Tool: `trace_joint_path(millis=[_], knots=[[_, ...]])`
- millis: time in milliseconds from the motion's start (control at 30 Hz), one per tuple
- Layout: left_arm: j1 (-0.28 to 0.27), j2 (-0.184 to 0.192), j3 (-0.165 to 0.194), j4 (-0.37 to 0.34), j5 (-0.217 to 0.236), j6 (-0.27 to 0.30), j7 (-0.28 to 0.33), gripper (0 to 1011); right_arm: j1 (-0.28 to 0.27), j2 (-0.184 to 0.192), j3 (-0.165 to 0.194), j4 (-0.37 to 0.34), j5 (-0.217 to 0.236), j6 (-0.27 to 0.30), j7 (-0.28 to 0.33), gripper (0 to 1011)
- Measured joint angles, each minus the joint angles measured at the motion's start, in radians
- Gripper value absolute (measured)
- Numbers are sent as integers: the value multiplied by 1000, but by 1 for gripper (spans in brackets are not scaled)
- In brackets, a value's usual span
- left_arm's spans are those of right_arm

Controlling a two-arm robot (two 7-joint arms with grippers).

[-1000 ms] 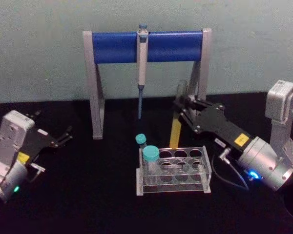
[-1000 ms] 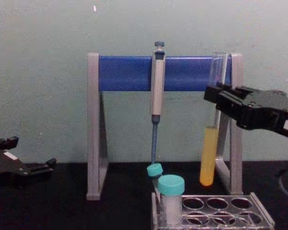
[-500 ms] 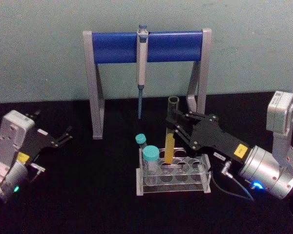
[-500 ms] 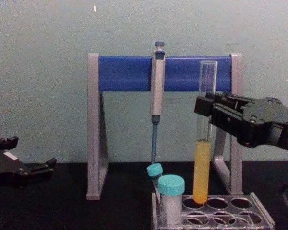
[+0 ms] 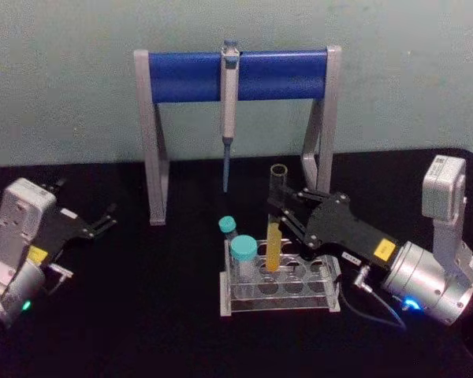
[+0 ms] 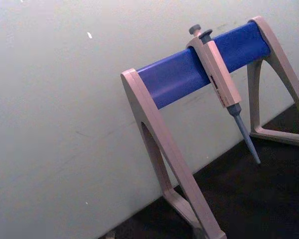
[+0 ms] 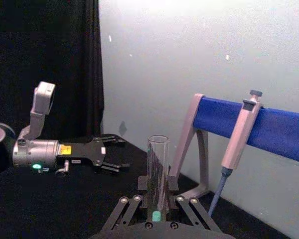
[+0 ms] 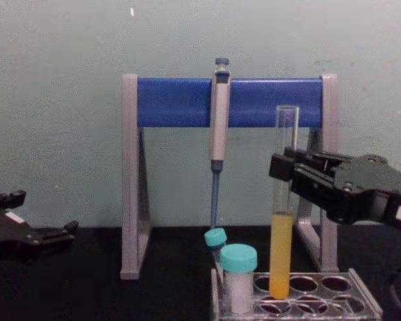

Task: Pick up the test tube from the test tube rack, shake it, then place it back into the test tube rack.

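Glass test tube (image 8: 283, 200): upright, bottom just above rack (image 5: 277, 305) hole.
Right pincer (image 5: 275, 211): clamped on test tube.
Left pincer (image 5: 106, 219): parked left, fingers apart.

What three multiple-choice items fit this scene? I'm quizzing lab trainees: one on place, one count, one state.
1. The test tube's lower end is: A in a test tube rack hole; B hanging clear above it; C lying beside it.
2. Teal caps: A one; B two; C four.
3. The right gripper's jaws are: A open; B shut on the test tube; C shut on nothing.
Key: B, yellow liquid is still above the rack top; B, one large, one smaller behind; B, they pinch the glass.
Parked: left gripper, at left.
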Motion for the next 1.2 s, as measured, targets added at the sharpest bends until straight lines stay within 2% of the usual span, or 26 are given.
trace_joint_path(millis=[633,1200], knots=[[0,0,0,0,0,0,0,1001,12,-28,-12,58,4,-15,-6,229],[0,0,0,0,0,0,0,1001,13,-47,-24,99,-12,-16,-13,228]])
